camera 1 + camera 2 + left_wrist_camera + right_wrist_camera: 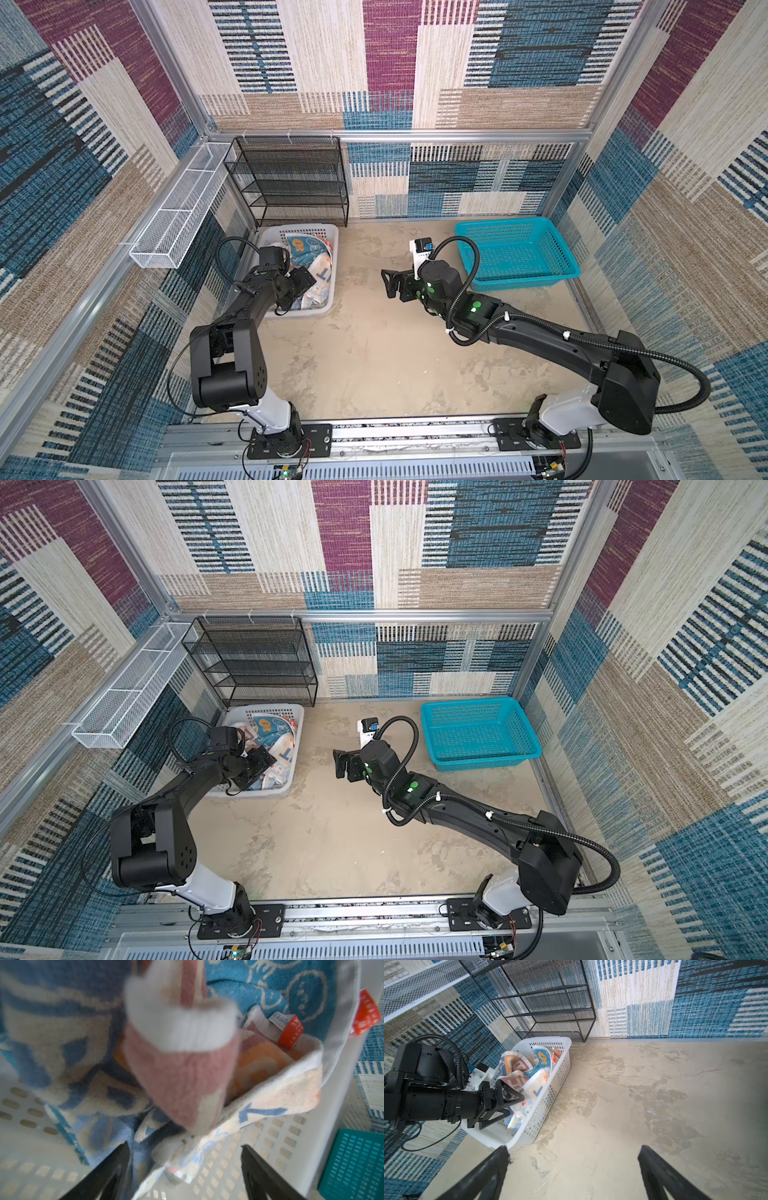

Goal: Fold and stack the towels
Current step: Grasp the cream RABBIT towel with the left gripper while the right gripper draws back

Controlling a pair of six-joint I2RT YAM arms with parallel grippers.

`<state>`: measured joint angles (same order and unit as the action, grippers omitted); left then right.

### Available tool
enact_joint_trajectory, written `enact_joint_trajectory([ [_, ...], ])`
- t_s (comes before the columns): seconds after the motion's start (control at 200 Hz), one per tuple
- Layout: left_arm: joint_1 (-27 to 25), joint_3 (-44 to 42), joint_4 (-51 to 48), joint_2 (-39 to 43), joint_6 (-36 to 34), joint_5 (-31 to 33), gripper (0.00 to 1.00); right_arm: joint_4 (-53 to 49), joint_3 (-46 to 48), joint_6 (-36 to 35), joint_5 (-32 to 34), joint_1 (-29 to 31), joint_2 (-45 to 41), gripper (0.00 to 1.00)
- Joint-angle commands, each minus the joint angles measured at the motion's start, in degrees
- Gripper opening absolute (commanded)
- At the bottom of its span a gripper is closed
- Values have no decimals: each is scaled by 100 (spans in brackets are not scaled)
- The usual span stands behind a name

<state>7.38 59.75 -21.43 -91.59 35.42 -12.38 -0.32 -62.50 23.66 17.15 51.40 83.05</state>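
Observation:
The towels [309, 257] lie crumpled together in a white basket [328, 307] at the left in both top views. In the left wrist view a pink-and-white fold [182, 1084] stands up close, with a teal towel [259, 991] and an orange one [259, 1068] behind it. My left gripper [185, 1147] is down inside the basket, open, and a pale towel corner [176, 1167] lies loose between its fingers. My right gripper [386, 284] hovers open over the bare table middle, with nothing between its fingers [500, 1155].
An empty teal basket [505, 220] sits at the back right. A black mesh shelf [291, 183] stands against the back wall behind the white basket. A white wire tray [183, 208] hangs on the left wall. Patterned walls close in three sides.

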Motion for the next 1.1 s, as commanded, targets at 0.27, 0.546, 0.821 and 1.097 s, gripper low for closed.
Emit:
enact_joint_trajectory([
  [0.27, -3, -127, 961, -83, 244, -274, 47, 148, -224, -208, -176, -5, 446, 99],
  [0.546, -9, -189, 988, 109, 224, -325, 8, 55, -450, -204, -285, 6, 724, 99],
  [0.821, -21, 342, 286, 415, 2, -500, 0, -131, -613, -308, -325, 2, 871, 99],
  [1.097, -500, 1314, -397, 1192, -526, -508, 0, -172, -629, -334, -379, -23, 612, 99],
])
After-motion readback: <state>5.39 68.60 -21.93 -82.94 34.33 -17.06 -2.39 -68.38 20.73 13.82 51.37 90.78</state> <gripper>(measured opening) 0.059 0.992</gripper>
